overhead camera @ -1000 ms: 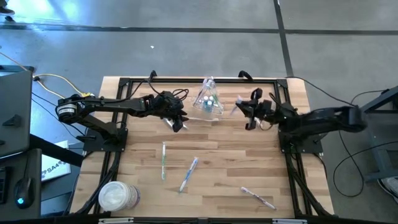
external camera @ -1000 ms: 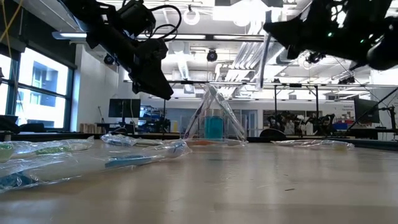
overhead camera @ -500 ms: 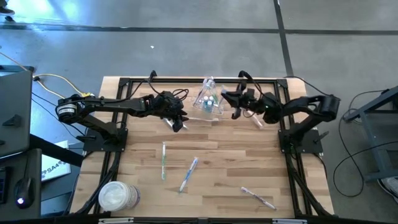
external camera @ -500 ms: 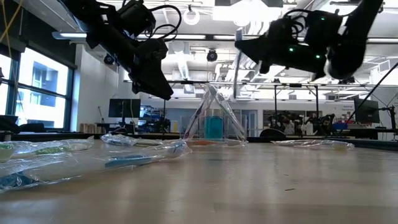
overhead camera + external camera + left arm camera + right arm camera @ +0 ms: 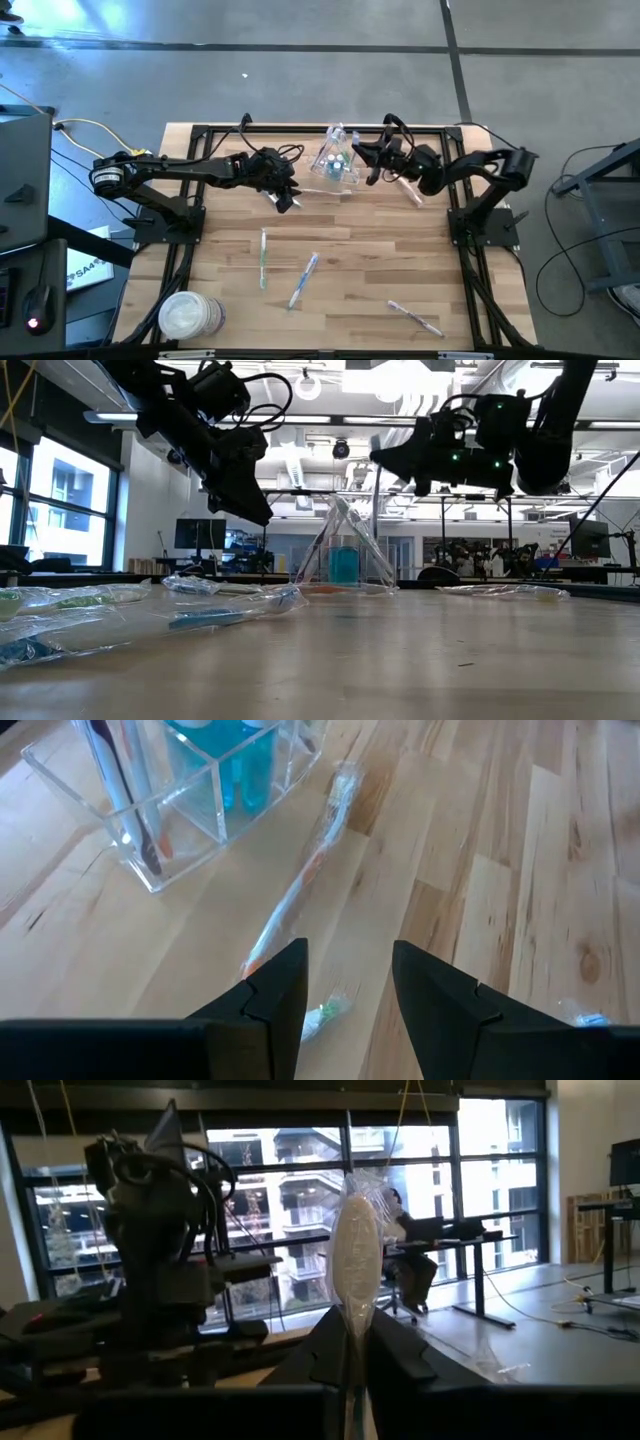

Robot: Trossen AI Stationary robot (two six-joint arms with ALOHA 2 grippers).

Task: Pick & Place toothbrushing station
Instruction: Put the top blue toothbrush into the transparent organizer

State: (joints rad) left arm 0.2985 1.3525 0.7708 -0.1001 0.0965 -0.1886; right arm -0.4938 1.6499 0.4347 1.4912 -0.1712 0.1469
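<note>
High view puts the clear cup (image 5: 336, 160) near the table's (image 5: 340, 245) far edge, brushes leaning in it, between the left hand (image 5: 285, 200), fingers apart and empty, and the right hand (image 5: 364, 160), clamped on a wrapped toothbrush (image 5: 354, 1280) standing upright.

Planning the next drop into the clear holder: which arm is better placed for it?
Right. Its gripper is shut on a wrapped toothbrush beside the holder; the left gripper hovers open and empty.
</note>
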